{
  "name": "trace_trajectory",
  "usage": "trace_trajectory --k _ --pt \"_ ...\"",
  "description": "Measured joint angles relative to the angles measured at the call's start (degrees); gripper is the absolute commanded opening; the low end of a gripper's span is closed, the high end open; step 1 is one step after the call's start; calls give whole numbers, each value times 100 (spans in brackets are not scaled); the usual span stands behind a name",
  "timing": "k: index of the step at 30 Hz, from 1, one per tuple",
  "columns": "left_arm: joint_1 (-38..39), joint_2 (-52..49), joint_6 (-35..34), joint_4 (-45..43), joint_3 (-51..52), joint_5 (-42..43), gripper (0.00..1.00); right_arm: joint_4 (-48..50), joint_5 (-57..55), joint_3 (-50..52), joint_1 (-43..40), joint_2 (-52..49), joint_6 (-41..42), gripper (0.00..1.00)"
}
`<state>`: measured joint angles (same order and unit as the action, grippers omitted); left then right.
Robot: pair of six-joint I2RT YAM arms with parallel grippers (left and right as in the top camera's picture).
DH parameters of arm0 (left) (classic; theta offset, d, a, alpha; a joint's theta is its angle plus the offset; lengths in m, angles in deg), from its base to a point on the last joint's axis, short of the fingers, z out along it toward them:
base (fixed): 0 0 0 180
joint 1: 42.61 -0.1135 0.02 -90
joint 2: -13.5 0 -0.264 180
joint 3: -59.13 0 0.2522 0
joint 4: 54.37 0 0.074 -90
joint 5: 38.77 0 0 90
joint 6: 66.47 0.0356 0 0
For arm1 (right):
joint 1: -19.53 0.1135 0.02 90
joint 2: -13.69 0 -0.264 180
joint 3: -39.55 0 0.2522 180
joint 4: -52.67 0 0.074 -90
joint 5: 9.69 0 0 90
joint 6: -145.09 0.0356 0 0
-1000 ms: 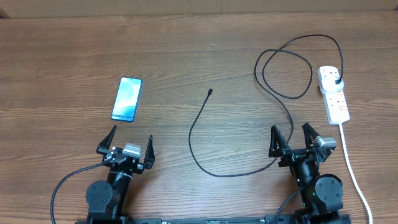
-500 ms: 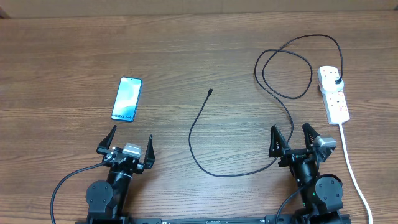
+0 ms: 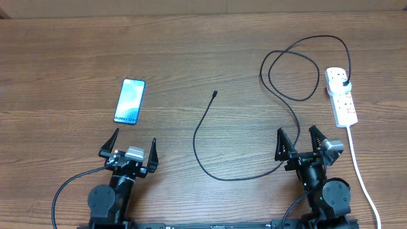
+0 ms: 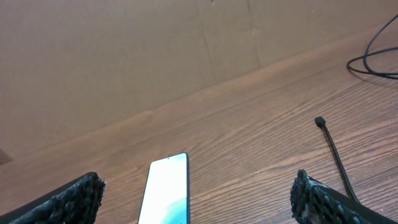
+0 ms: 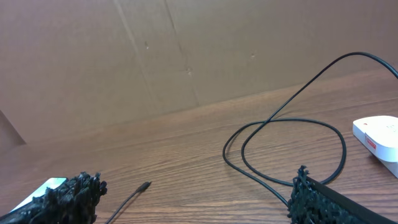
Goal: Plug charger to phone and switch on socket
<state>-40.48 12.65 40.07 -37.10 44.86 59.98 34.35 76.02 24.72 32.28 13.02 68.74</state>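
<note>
On wood table, 1 phone, 1 charger prob plugged into 1 socket, L+R jaws wide open, empty

Charger plugged into socket; phone well apart

Overhead: left gripper at lower left of frame, jaws spread wide, empty. Same for right gripper at lower right, wide apart, empty. Both arms folded low at bottom edge, fingers pointing toward frame top.
</note>
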Motion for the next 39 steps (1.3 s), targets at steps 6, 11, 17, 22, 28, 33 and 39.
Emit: trace_trajectory --k 6,11,17,22,28,33,39 --pt "0 0 0 0 0 -2 100 -2 0 0 -2 -2 2 100" --pt "0 -2 0 0 0 0 100 -2 0 0 -2 -2 2 100" --pt "0 -2 59 20 0 -173 100 0 0 0 0 -2 -2 100" --pt "0 0 61 35 0 -289 100 -4 0 0 -2 -2 0 100" --pt "0 0 61 39 0 -348 100 -4 0 0 -2 -2 0 100" --pt "0 0 44 33 0 -343 99 -2 0 0 0 -2 0 100" --pt "0 0 -319 37 0 -341 100 0 0 0 -2 -2 0 100"
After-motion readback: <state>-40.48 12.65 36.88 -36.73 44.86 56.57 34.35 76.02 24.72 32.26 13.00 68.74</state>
